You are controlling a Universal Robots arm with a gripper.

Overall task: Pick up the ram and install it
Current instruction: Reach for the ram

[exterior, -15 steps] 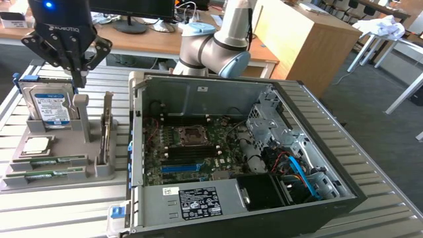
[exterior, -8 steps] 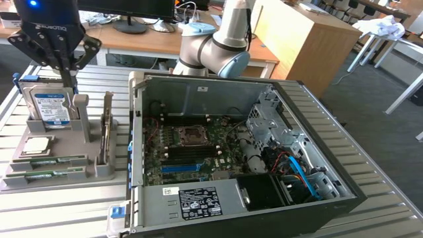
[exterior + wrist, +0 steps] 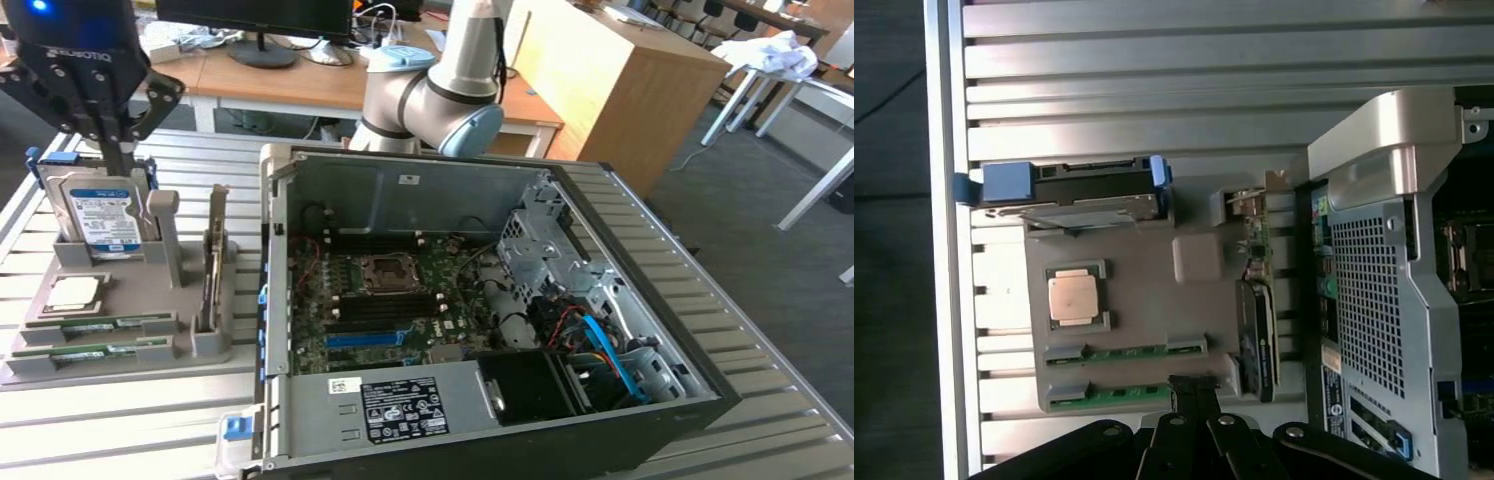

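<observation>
An open computer case (image 3: 400, 190) lies on a slatted aluminium table (image 3: 120, 430), its motherboard showing a CPU socket (image 3: 387, 272), with the power supply (image 3: 400, 405) at the near end and blue cables (image 3: 607, 345) toward the exterior view's right. Just beside the case, on the exterior view's left, a grey holder tray (image 3: 134, 290) carries an upright hard drive (image 3: 104, 215), a flat CPU chip (image 3: 74, 292) and an expansion card (image 3: 214, 260) standing on edge. Far behind stand a monitor (image 3: 254, 15) and a wooden cabinet (image 3: 614, 80).

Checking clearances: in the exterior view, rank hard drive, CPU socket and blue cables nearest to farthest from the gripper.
1. Hard drive, in the tray by the gripper.
2. CPU socket, middle of the case.
3. Blue cables, at the exterior view's right.
</observation>
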